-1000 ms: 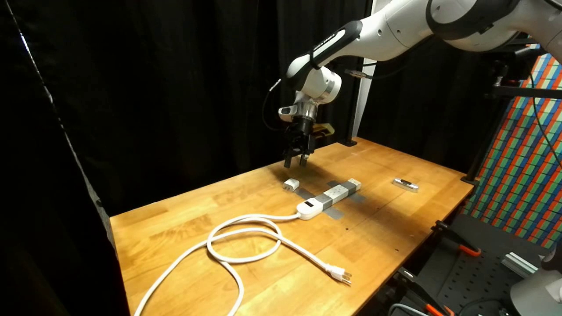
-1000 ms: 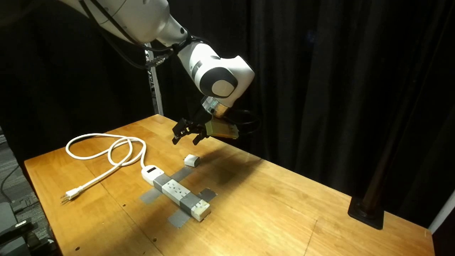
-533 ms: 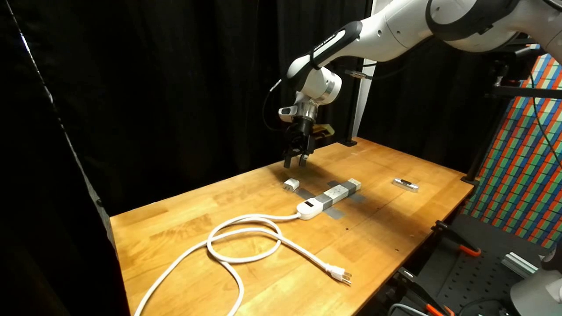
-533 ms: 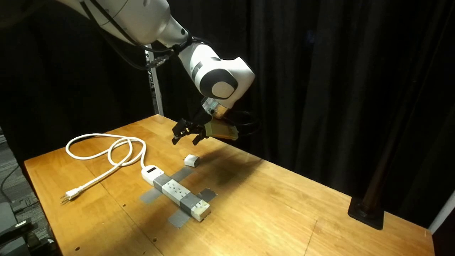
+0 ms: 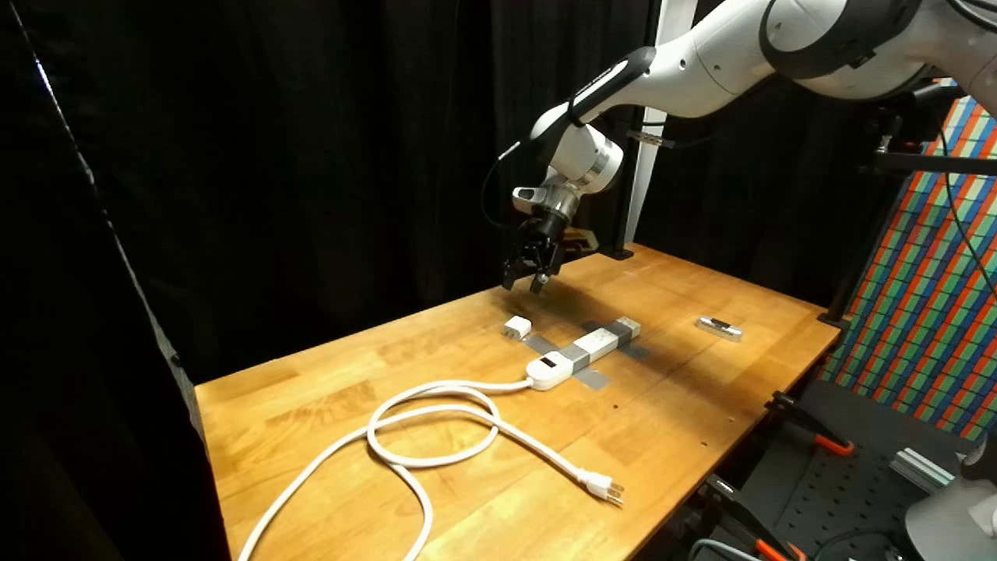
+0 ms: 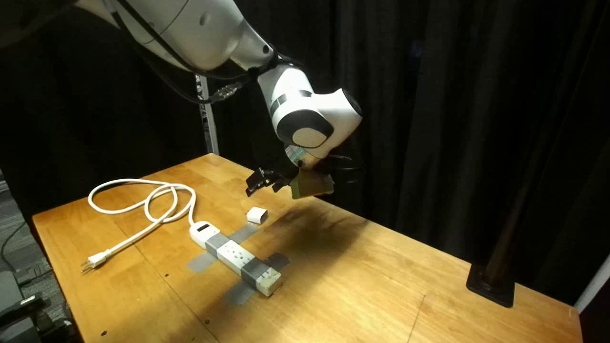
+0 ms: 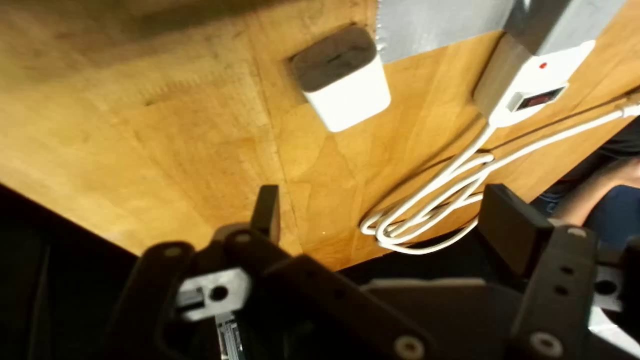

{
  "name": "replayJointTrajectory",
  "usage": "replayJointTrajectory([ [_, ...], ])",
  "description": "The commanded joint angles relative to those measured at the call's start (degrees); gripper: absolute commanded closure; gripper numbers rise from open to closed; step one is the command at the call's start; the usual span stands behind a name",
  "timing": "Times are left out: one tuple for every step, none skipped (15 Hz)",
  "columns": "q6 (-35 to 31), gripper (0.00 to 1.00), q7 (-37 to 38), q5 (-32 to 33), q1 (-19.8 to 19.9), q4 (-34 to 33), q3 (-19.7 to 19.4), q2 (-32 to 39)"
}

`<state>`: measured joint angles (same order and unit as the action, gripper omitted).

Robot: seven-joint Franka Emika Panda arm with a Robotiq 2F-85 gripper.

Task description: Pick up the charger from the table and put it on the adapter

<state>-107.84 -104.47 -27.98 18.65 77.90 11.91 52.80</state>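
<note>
Still tilted, the black two-fingered gripper (image 7: 382,210), spread wide and empty, has the white boxy plastic charger (image 7: 342,80) at twelve o'clock in the wrist view, on the brown wooden table (image 7: 200,140), so the pick seems still ahead.

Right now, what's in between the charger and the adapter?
Grey tape on the table, running from the adapter toward the charger. It shows in both exterior views and in the wrist view.

Black curtains (image 5: 327,171) behind a wooden table (image 5: 662,405) (bright in patches).
</note>
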Motion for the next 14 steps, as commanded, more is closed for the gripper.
replayJointTrajectory([
  [-6.79, 0.00, -10.90, -5.55, 3.16, 3.84, 2.29, -0.87],
  [-8.17, 0.00, -13.88, -6.89, 3.72, 4.37, 2.70, -0.67],
  [-8.53, 0.00, -15.80, -7.50, 3.74, 4.70, 2.43, -0.42],
  [-8.55, 0.00, -17.45, -7.88, 3.71, 5.17, 2.05, -0.23],
  [-8.69, 0.00, -19.15, -8.19, 3.74, 5.80, 1.75, -0.11],
  [-8.46, 0.00, -20.40, -8.41, 3.75, 6.26, 1.52, 0.04],
  [-8.12, 0.00, -21.52, -8.64, 3.75, 6.71, 1.36, 0.21],
  [-7.55, 0.00, -22.12, -8.71, 3.69, 6.85, 1.12, 0.52],
  [-7.23, 0.00, -22.63, -8.80, 3.60, 7.18, 0.92, 0.79],
  [-7.42, 0.00, -23.59, -9.11, 3.68, 7.67, 1.00, 0.96],
  [-7.74, 0.00, -25.04, -9.98, 4.05, 8.05, 1.49, 1.35],
  [-7.94, 0.00, -26.30, -10.68, 4.14, 8.29, 1.67, 1.67],
  [-8.09, 0.00, -27.40, -11.38, 3.93, 8.37, 1.57, 1.98],
  [-7.81, 0.00, -28.13, -12.00, 3.74, 8.41, 1.34, 2.19],
])
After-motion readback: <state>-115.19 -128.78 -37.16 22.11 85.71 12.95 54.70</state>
